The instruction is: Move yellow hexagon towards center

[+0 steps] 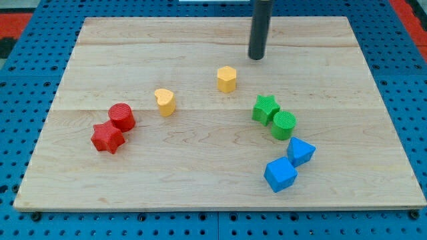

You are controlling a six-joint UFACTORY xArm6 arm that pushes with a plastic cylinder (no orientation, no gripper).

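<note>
The yellow hexagon (227,79) stands on the wooden board (200,180), a little above the board's middle. My tip (257,58) is above and to the right of it, a short gap away and not touching. A yellow heart-shaped block (165,102) lies to the hexagon's lower left.
A red cylinder (122,116) and a red star (107,138) sit together at the view's left. A green star (265,109) and a green cylinder (283,125) sit at the right, with a blue wedge-like block (301,151) and a blue cube (280,175) below them.
</note>
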